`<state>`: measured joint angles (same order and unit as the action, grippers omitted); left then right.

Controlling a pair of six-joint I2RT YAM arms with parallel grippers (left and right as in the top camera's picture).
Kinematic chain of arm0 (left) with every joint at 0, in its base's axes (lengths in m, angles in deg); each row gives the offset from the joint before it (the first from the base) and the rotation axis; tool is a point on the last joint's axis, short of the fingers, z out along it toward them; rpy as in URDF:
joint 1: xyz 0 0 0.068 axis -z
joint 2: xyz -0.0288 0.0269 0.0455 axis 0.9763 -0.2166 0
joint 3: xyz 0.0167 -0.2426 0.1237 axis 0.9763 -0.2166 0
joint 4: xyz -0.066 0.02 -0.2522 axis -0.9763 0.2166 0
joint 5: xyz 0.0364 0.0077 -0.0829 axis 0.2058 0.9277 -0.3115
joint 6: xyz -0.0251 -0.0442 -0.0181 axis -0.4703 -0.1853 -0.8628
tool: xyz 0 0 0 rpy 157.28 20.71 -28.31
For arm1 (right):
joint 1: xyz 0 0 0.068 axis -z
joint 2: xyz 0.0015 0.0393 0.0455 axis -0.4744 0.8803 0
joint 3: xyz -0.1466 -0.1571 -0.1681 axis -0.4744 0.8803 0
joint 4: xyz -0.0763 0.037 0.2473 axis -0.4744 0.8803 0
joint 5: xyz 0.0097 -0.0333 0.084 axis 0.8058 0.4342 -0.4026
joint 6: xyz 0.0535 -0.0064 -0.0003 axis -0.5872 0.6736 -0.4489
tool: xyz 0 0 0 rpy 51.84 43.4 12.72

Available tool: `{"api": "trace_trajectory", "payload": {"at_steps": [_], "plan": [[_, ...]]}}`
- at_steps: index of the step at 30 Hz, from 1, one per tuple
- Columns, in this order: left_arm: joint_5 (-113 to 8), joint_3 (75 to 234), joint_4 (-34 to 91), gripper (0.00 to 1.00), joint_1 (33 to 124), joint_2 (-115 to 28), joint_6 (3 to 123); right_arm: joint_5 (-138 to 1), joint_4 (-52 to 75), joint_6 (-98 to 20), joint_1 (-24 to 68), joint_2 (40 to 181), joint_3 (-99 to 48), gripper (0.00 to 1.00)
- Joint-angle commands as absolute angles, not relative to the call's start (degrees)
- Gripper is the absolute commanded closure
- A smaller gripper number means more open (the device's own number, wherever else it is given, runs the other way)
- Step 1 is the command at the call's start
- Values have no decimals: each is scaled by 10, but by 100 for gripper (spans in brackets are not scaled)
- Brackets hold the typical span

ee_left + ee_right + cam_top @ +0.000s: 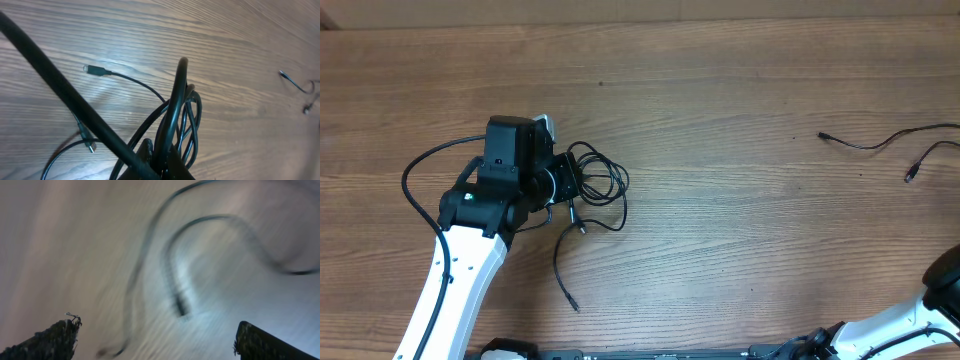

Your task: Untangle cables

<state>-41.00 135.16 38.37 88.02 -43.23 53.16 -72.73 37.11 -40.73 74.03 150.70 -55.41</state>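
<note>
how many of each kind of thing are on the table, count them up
robot arms: 2 (left arm, right arm)
tangled cable bundle: 1
loose cable strands near the right edge: 2
total: 5

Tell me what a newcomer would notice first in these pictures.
The black cable bundle left of centre stands out, the left hand shut on its loops. Next, two loose cords lie apart near the right edge of the wooden table. The right hand is open, its view blurred.
</note>
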Motion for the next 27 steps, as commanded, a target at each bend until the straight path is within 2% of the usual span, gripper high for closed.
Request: {"api": "trace_trajectory", "payload": {"at_steps": [1,4,9,16,27], "plan": [[-469,1362,378,96,884,-433,585,-939,375,-343,713,1480,-567,0],[-479,1362,376,96,884,-433,623,-1013,391,-302,680,1480,-567,0],[-515,1362,355,96,884,-433,697,-1033,446,-228,597,1480,-566,0],[-534,1362,297,96,884,-433,776,-1031,539,-27,402,1480,-565,0],[-533,1362,294,96,884,-433,863,-1032,550,72,191,1480,-564,0]]}}
